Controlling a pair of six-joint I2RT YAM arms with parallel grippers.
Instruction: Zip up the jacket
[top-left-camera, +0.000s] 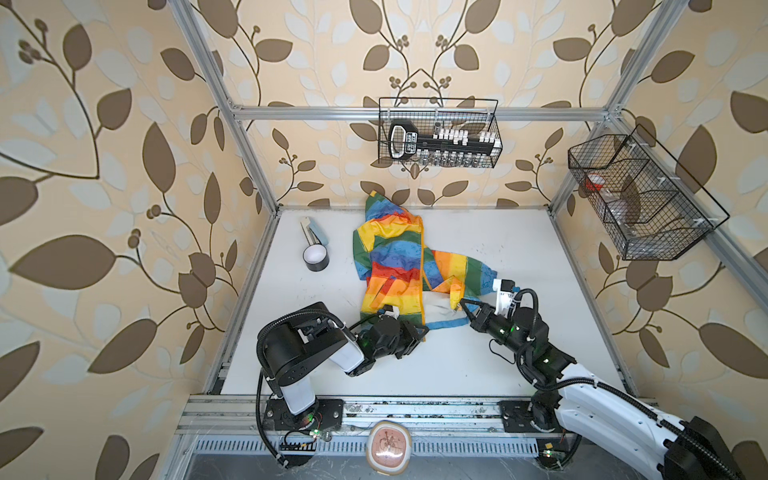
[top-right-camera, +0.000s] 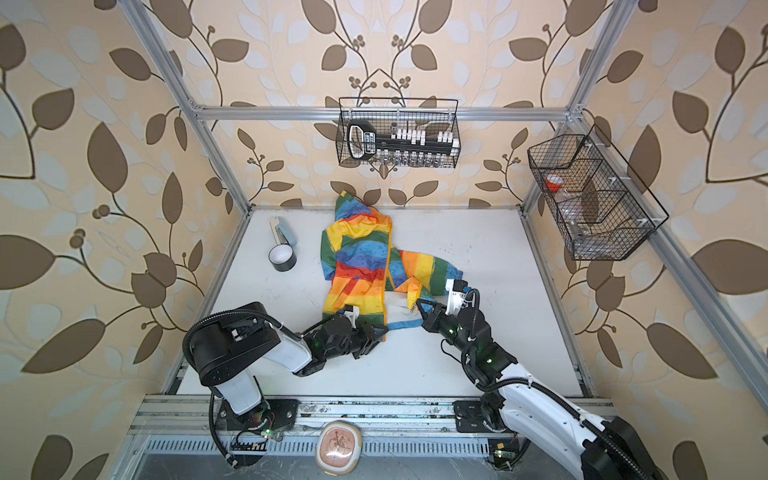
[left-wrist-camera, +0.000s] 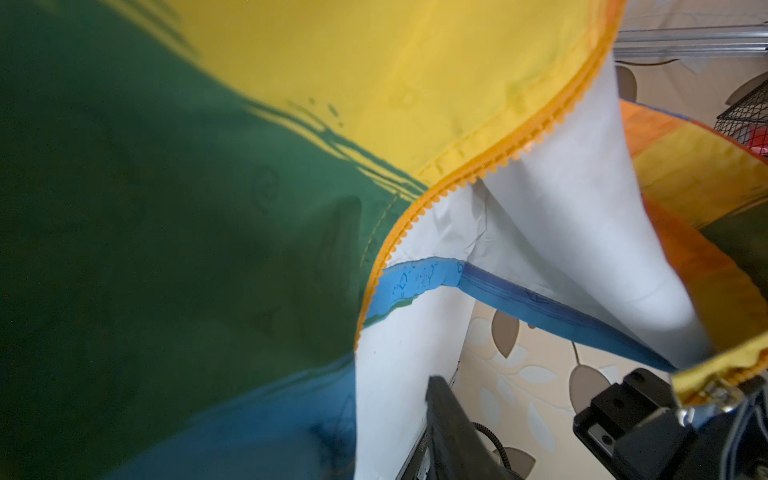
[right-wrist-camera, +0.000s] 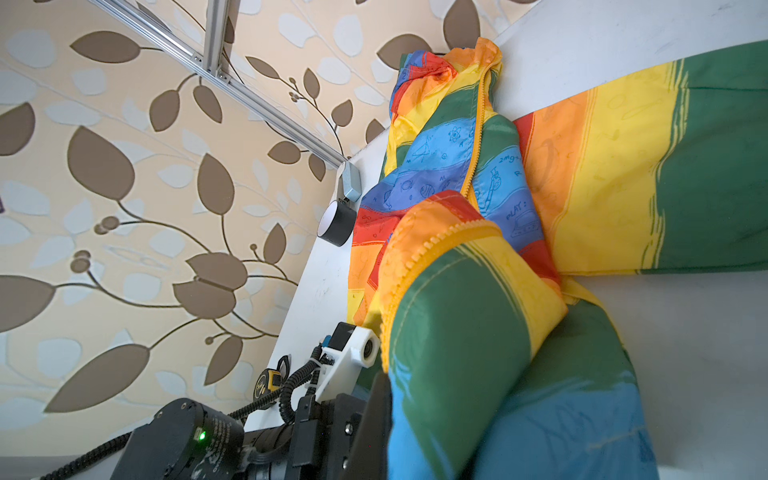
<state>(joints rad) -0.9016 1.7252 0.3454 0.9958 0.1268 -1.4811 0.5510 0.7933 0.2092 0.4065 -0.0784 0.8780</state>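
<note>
Lying crumpled on the white table (top-left-camera: 519, 249), the jacket (top-left-camera: 390, 253) occupies the middle of the surface in both top views, with its hood end toward the back wall and its hem toward the arms. One sleeve trails to the right.

Zipper (top-left-camera: 422, 270): the orange line runs down the front as a single seam over the upper part. Near the hem the two front edges stand apart, exposing the white lining (top-left-camera: 436, 309) and a blue hem band (top-left-camera: 446, 324). In the left wrist view the loose orange teeth (left-wrist-camera: 519, 145) curve along the yellow and green panel, unmated.

Right gripper (top-left-camera: 462, 306): jaws closed, pinching the yellow corner of the jacket's right front edge, which is raised off the table. The left wrist view shows that same yellow edge, with a small metal zipper part, caught at the right gripper (left-wrist-camera: 681, 399). In the right wrist view green, yellow and blue cloth (right-wrist-camera: 457, 332) hangs directly before the lens.

Left gripper (top-left-camera: 419, 331): positioned at the hem, against the bottom of the other front edge. Only one black finger (left-wrist-camera: 449, 432) shows in the left wrist view; cloth covers the rest. The jaws are apart, not yet pinching cloth.

Other items: a roll of black tape (top-left-camera: 316, 259) stands near the table's left edge, well apart from the jacket. Two wire baskets (top-left-camera: 440, 133) hang on the frame.
</note>
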